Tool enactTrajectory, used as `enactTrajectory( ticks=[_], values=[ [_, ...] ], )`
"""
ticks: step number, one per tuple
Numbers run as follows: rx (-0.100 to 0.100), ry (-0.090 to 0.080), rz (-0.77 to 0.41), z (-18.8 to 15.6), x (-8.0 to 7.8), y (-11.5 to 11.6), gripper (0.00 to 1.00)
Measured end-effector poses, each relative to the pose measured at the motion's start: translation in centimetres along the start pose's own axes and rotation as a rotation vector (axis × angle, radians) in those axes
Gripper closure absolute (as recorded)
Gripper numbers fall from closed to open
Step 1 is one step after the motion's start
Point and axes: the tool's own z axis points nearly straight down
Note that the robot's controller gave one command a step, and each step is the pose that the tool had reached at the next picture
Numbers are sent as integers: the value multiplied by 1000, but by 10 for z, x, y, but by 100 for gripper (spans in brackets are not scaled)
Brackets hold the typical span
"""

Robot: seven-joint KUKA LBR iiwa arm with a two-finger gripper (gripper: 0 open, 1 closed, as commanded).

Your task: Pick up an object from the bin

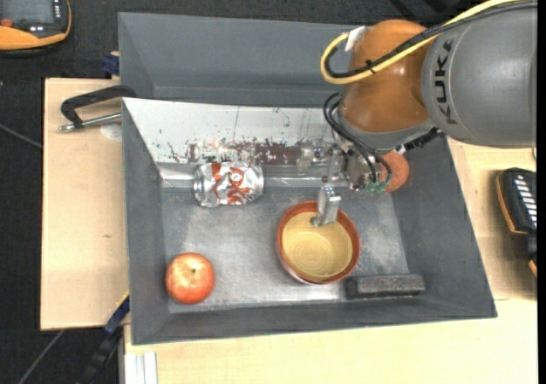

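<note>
Gripper (323,213) down at far rim of red bowl (318,256), tip just inside tan hollow. Open or shut, and hold on anything: cannot tell. Bowl upright on bin (256,241) floor, right of middle. Crushed can (227,183) well left of gripper by back wall. Apple (189,278) in near-left corner. Dark block (384,285) just beside bowl, near-right.

Arm (495,75) reaching in, wrist (384,84) angled down
</note>
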Motion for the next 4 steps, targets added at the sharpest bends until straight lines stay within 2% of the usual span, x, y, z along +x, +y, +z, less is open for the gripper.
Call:
enactTrajectory(
  ticks=[1, 2, 3, 4],
  values=[
    [-1, 5, -113, 76, 31, -42, 0],
    [-3, -5, -114, 70, 28, -39, 100],
    [-1, -4, -115, 71, 28, -40, 0],
    [-3, -5, -115, 70, 27, -39, 100]
  ],
)
